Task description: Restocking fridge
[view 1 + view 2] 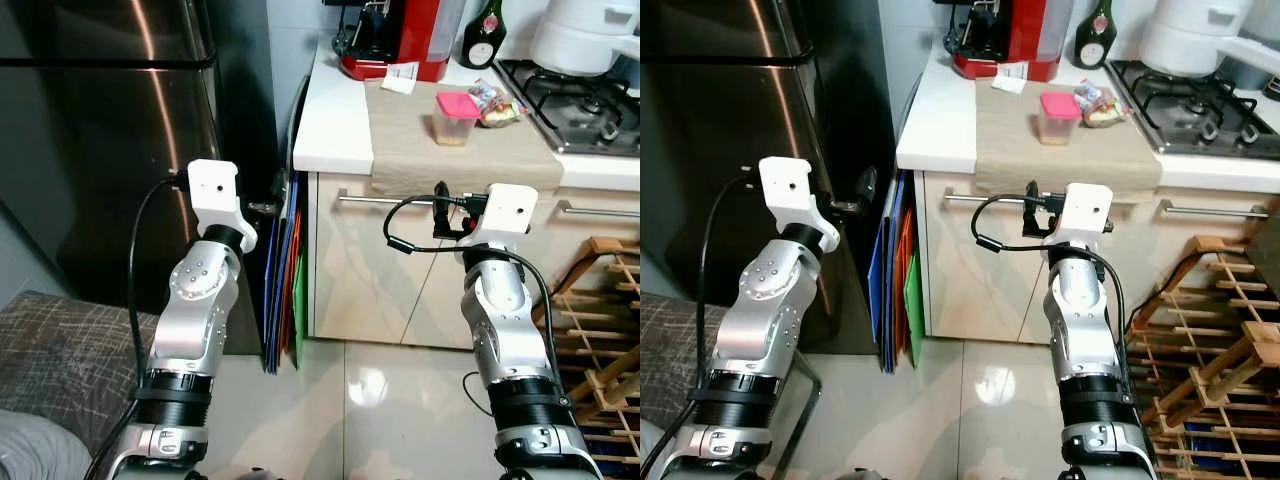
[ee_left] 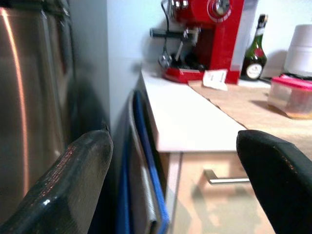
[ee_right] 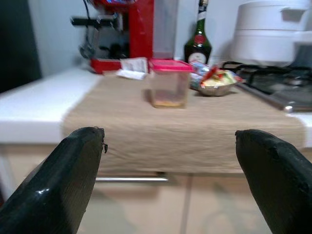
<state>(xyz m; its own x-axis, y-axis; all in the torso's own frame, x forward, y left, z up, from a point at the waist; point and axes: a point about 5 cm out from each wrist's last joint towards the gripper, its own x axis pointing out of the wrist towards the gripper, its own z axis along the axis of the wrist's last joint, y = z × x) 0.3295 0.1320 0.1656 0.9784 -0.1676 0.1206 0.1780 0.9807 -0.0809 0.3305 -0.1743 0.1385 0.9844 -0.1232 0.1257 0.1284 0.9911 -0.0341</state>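
While both arms are raised before the counter (image 1: 340,120), the right gripper (image 3: 168,170) gapes wide, facing the pink-lidded container (image 3: 169,83) on the beige runner (image 3: 195,126). The left gripper (image 2: 170,190) (equally spread, holding nothing) sits beside the steel fridge (image 1: 100,150).

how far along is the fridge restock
Barely started. Done: nothing visibly, since the steel fridge is shut. In hand: nothing; the left pincer and right pincer are both open and empty, and the right one faces the counter. Left: the pink-lidded container sits on the beige runner, not yet picked up.
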